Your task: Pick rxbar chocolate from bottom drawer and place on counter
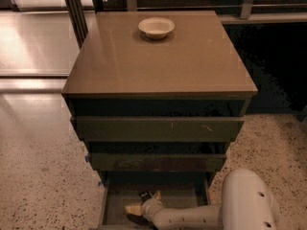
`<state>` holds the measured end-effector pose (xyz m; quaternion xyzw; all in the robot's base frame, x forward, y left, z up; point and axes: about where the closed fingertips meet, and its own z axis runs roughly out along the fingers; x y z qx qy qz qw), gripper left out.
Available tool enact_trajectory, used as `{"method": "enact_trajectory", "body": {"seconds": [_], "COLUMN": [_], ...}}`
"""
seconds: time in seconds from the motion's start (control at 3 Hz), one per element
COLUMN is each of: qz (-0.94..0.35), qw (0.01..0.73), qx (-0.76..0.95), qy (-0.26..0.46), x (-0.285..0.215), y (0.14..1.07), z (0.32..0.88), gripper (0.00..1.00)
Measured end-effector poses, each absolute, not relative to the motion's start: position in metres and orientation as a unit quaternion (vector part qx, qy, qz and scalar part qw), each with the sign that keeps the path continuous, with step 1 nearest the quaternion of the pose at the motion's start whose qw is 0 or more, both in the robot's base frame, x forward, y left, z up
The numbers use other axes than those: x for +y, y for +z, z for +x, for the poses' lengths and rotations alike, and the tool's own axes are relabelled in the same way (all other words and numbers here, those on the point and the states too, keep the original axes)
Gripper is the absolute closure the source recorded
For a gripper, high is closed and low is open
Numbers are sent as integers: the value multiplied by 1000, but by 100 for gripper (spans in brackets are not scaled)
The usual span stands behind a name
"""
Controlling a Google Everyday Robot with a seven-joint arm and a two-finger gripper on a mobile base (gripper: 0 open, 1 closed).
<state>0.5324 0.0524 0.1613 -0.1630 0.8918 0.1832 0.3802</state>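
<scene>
Black glossy wrapper with white marks at one end: small flat rxbar chocolate point(147, 194), lying on the plain floor of the shallow, dark olive bottom drawer point(184, 198), which stands open at the foot of the cabinet.

Just in front of the bar, toward the cabinet's near side: cream-tipped gripper point(133, 212), pointing left, low over the drawer floor. Near the bar, seemingly apart from it; bar behind the tip, not within it. The gripper is spread fully open.

Trailing from the gripper toward the cabinet's lower right: pale, rounded robot arm point(192, 217), covering the front right part of the drawer.

Higher on the cabinet's front: two wider olive-brown drawers point(158, 128), stacked above the bottom one.

On top of the cabinet: glossy tan-brown square counter point(158, 71), carrying a small round white bowl point(156, 27) near the back edge, about mid-width.

Around the cabinet: speckled stone floor point(38, 176).
</scene>
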Motion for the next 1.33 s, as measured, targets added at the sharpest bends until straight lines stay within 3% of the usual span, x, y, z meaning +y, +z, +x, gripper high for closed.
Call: {"method": "enact_trajectory", "body": {"seconds": [1.33], "qz": [-203], "qw": [296], "qx": [929], "qy": [94], "x": [25], "y": [86], "z": [529], "gripper": [0]}}
